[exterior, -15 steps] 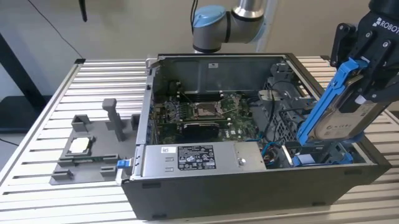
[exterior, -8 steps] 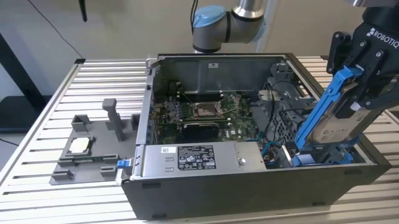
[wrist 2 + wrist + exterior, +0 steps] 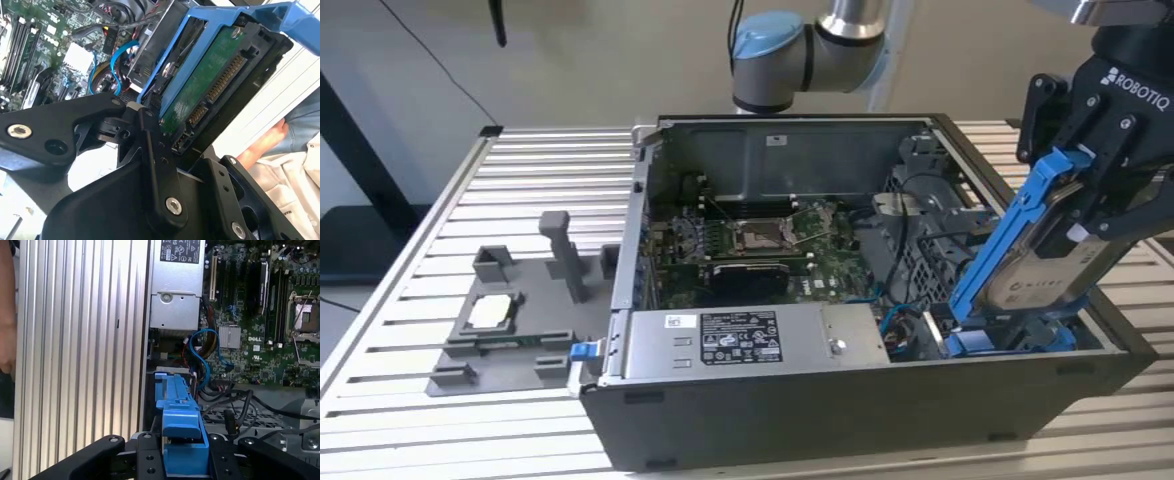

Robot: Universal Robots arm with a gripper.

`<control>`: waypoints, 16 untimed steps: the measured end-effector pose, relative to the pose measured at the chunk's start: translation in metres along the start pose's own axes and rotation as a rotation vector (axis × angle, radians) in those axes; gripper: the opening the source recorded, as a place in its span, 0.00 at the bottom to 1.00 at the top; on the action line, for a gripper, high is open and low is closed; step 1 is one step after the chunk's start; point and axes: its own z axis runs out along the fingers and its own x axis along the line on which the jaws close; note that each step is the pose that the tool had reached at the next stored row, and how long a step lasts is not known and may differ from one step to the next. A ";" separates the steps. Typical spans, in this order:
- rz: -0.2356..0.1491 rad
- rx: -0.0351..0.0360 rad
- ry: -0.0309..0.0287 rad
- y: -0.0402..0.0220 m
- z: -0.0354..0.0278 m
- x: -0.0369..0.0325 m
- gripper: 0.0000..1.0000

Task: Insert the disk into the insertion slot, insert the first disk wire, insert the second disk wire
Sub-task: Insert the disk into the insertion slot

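Observation:
My gripper is shut on the disk, a silver drive in a bright blue carrier frame. The disk stands steeply tilted over the open computer case's corner at the exterior view's right. Its lower end meets the insertion slot, a dark bay with blue fittings. In the second wrist view the disk's green circuit board and connectors face the camera between black fingers. The first wrist view looks down the carrier toward the bay. A blue disk wire curls loose beside the bay.
The grey power-supply box fills the case's front; the motherboard lies behind it. A grey fixture with posts sits on the slatted table at the exterior view's left. A person's hand is beyond the table's edge.

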 end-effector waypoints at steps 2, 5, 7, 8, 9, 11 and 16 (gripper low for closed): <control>0.000 0.0000 -0.0001 0.0000 0.0001 0.0000 0.33; 0.001 0.0000 -0.0002 -0.0001 0.0005 -0.0011 0.33; 0.002 0.0001 -0.0003 -0.0003 0.0019 -0.0027 0.33; 0.004 0.0000 -0.0003 -0.0004 0.0028 -0.0037 0.33; 0.007 0.0000 -0.0004 -0.0004 0.0038 -0.0044 0.33; 0.013 0.0000 -0.0007 -0.0008 0.0057 -0.0051 0.33; 0.042 -0.0001 -0.0017 -0.0013 0.0108 -0.0051 0.33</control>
